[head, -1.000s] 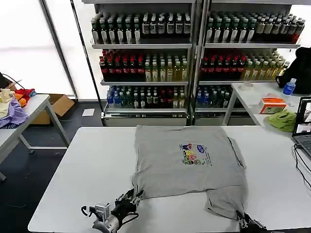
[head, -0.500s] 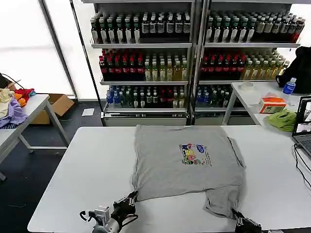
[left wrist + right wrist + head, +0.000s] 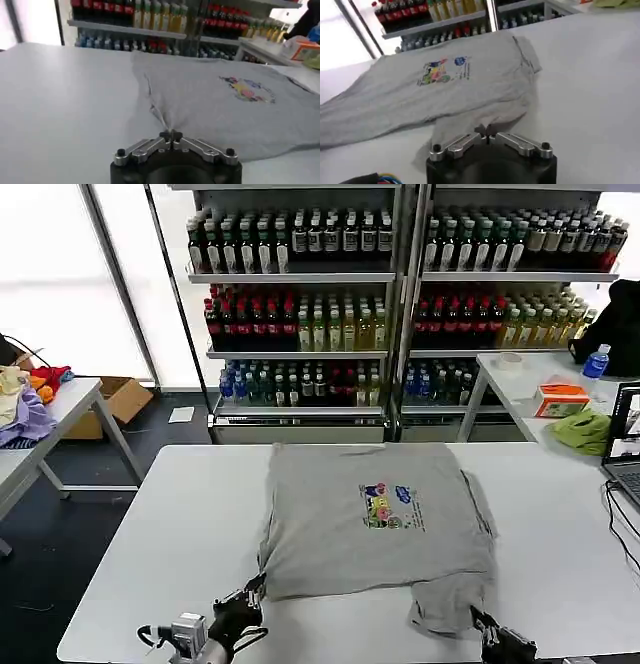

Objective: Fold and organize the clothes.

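Observation:
One of the clothes, a light grey short-sleeved shirt [image 3: 370, 514] with a small multicoloured chest print [image 3: 390, 506], lies spread on the white table [image 3: 170, 524], hem to the left. My left gripper [image 3: 252, 587] is at the hem's near left corner, shut on a pinch of the grey cloth [image 3: 170, 134], which rises in a ridge from the jaws. At the near right corner my right gripper [image 3: 478, 620] is shut on a bunched flap of the same shirt [image 3: 486, 133]. The print [image 3: 440, 72] lies face up beyond it.
Shelves of bottles [image 3: 300, 314] stand behind the table. A side table at the left holds a lilac, red and orange cloth heap [image 3: 25, 399]. The right table carries a lime-green cloth [image 3: 583, 430], an orange box [image 3: 560, 399] and a laptop [image 3: 625, 444] with cables.
Both grippers have risen a little and moved to the left with the cloth, and the whole shirt has slid slightly that way on the table.

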Controlling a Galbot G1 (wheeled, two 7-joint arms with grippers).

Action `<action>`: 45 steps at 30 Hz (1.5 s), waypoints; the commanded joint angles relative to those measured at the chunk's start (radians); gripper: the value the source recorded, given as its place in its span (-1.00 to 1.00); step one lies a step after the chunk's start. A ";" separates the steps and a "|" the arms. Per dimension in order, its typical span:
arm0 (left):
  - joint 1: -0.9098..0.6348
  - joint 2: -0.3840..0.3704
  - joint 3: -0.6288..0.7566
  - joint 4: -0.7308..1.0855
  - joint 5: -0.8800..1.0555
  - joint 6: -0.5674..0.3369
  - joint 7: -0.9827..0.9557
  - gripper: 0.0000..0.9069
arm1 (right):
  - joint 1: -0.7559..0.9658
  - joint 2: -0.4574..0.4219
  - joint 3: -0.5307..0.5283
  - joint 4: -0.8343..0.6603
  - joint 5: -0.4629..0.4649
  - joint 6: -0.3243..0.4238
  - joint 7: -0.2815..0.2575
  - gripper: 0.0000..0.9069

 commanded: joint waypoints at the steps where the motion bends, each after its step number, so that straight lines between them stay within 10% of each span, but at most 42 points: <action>1: 0.209 0.095 -0.106 -0.145 0.021 0.054 -0.001 -0.98 | -0.147 -0.019 0.007 0.088 -0.002 0.005 -0.032 -1.00; 15: 0.035 0.198 -0.146 -0.122 -0.129 0.055 0.050 -0.98 | 0.070 0.038 -0.037 0.074 0.025 0.197 0.025 -1.00; 31: -0.475 0.219 0.031 0.243 -0.353 0.055 0.104 -0.98 | 0.562 0.020 -0.118 -0.230 0.060 0.190 0.091 -1.00; 37: -0.614 0.175 0.110 0.358 -0.362 0.056 0.095 -0.98 | 0.725 0.002 -0.232 -0.381 -0.176 0.172 0.079 -1.00; 43: -0.681 0.119 0.118 0.472 -0.329 0.055 0.088 -0.93 | 0.847 0.026 -0.345 -0.535 -0.223 0.171 0.082 -1.00; 44: -0.683 0.112 0.117 0.497 -0.322 0.055 0.094 -0.84 | 0.855 0.034 -0.357 -0.555 -0.232 0.170 0.080 -0.76; 45: -0.684 0.108 0.116 0.505 -0.313 0.055 0.099 -0.71 | 0.863 0.042 -0.369 -0.574 -0.240 0.170 0.077 -0.07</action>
